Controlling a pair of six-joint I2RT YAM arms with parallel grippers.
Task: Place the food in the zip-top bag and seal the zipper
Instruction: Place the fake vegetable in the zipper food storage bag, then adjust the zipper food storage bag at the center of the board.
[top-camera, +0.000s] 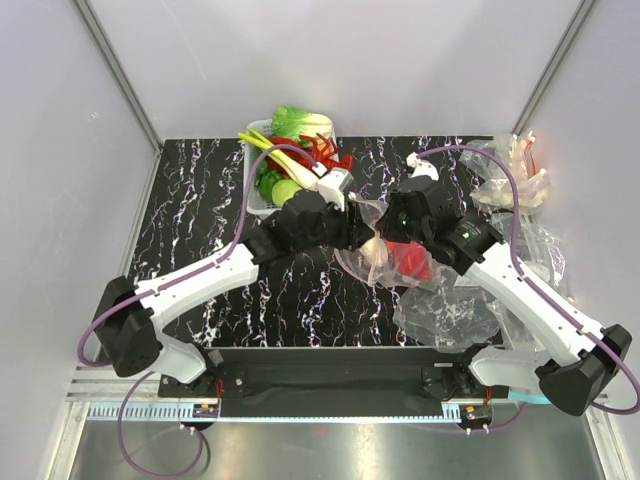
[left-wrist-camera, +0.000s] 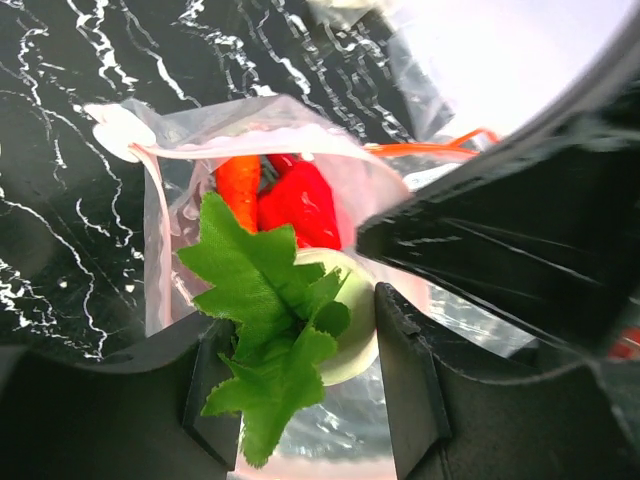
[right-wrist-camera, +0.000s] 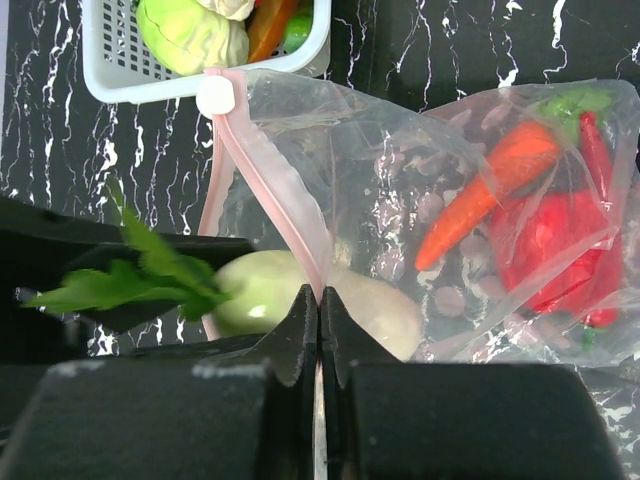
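Observation:
The zip-top bag (right-wrist-camera: 400, 170) lies open at the table's middle, dotted, with a pink zipper (right-wrist-camera: 270, 190) and a white slider (right-wrist-camera: 215, 95). Inside are an orange carrot (right-wrist-camera: 490, 185) and a red pepper (right-wrist-camera: 550, 240). My right gripper (right-wrist-camera: 318, 300) is shut on the zipper strip and holds the mouth up. A pale green-white radish (left-wrist-camera: 350, 320) with green leaves (left-wrist-camera: 260, 290) sits halfway into the mouth. My left gripper (left-wrist-camera: 305, 385) is closed on the radish at the leaves. In the top view both grippers (top-camera: 350, 228) (top-camera: 385, 228) meet at the bag (top-camera: 400, 265).
A white basket (top-camera: 255, 195) at the back holds cabbage (right-wrist-camera: 190, 35), leek and other toy foods, just behind the left gripper. Several plain clear bags (top-camera: 510, 180) are piled at the right edge, and another lies near the front right (top-camera: 450, 310).

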